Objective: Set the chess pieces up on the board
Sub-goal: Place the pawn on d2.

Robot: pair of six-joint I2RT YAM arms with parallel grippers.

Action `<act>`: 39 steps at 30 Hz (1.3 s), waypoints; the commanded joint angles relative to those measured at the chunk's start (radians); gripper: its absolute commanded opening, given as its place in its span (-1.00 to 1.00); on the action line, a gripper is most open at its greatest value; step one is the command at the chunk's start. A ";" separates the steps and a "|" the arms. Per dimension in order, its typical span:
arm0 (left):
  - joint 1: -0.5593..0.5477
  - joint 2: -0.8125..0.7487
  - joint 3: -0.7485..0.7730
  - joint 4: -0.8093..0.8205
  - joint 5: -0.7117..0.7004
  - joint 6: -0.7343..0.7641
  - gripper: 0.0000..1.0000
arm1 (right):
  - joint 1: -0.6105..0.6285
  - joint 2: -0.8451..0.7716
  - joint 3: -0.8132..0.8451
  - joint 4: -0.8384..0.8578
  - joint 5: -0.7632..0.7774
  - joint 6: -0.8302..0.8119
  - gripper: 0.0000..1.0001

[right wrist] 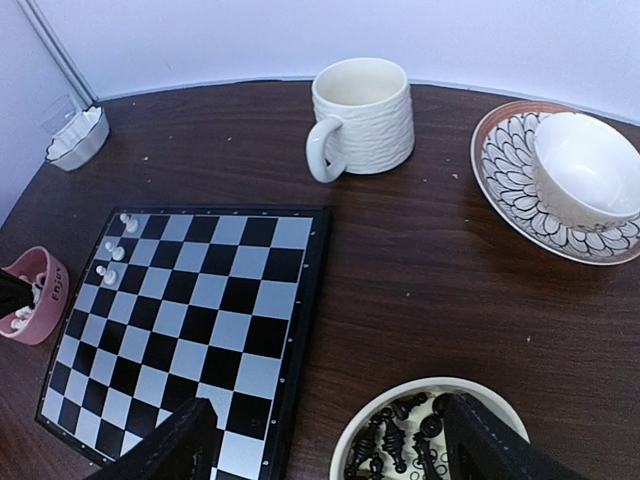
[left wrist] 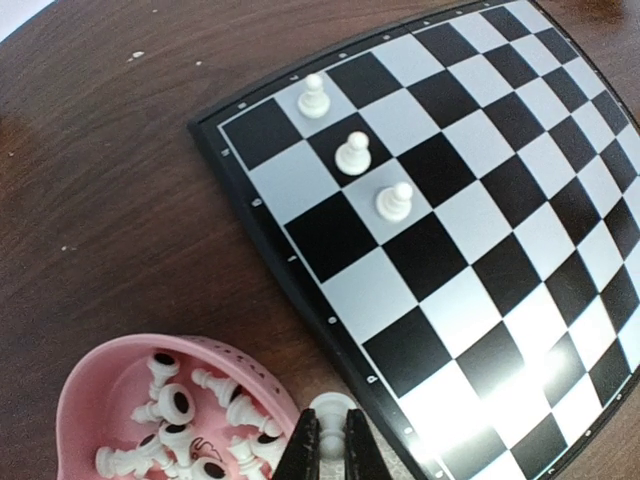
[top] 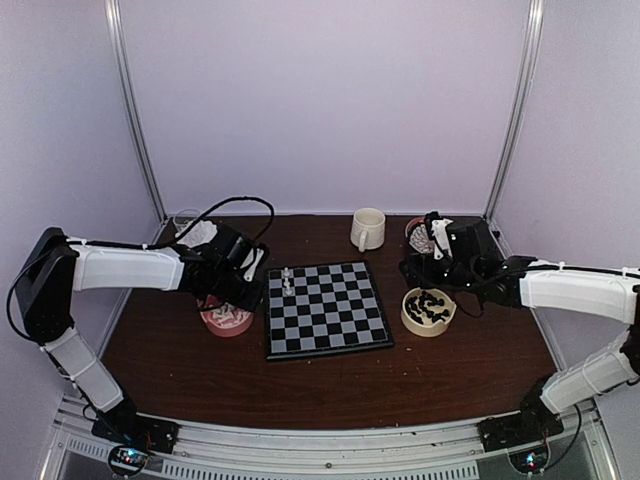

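Glossy board, dark wooden table

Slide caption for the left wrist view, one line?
Left tool shut on a white piece beside the pink bowl; three white pawns stand along the board edge.

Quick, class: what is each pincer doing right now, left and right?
Left pincer: closed on a white chess piece.
Right pincer: open, holding nothing.

A cream mug stands near a patterned plate bearing a white bowl.
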 commanded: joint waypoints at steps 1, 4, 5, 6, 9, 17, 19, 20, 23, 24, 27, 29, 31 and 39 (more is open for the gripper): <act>0.000 0.041 0.014 0.074 0.111 0.019 -0.94 | 0.047 0.046 0.055 0.006 0.001 -0.060 0.63; -0.006 0.072 0.030 0.083 0.113 0.021 -0.94 | 0.065 0.089 0.074 0.008 -0.005 -0.073 0.63; -0.008 0.084 0.036 0.085 0.140 0.022 -0.94 | 0.071 0.102 0.081 0.004 -0.005 -0.076 0.63; -0.009 0.094 0.045 0.088 0.145 0.022 -0.94 | 0.075 0.114 0.087 0.003 -0.005 -0.078 0.62; -0.012 0.132 0.070 0.100 0.152 0.029 -0.94 | 0.082 0.133 0.098 -0.002 -0.004 -0.081 0.61; -0.030 0.214 0.152 0.082 0.137 0.042 -0.94 | 0.087 0.120 0.094 -0.003 0.018 -0.086 0.61; -0.032 0.229 0.170 0.069 0.130 0.044 -0.94 | 0.087 0.116 0.092 -0.004 0.023 -0.086 0.61; -0.034 0.237 0.179 0.066 0.129 0.044 -0.94 | 0.087 0.116 0.092 -0.003 0.025 -0.086 0.61; -0.037 0.254 0.200 0.058 0.129 0.047 -0.94 | 0.087 0.114 0.091 -0.003 0.028 -0.086 0.61; -0.037 0.259 0.206 0.055 0.129 0.048 -0.94 | 0.086 0.115 0.091 -0.004 0.030 -0.087 0.61; -0.039 0.276 0.223 0.046 0.129 0.050 -0.94 | 0.087 0.112 0.089 -0.004 0.033 -0.087 0.61; -0.039 0.287 0.232 0.044 0.129 0.051 -0.94 | 0.087 0.110 0.089 -0.004 0.033 -0.086 0.61; -0.041 0.296 0.240 0.038 0.095 0.053 -0.93 | 0.087 0.108 0.088 -0.003 0.034 -0.086 0.61; -0.046 0.304 0.251 0.025 0.078 0.056 -0.83 | 0.087 0.107 0.088 -0.003 0.036 -0.086 0.61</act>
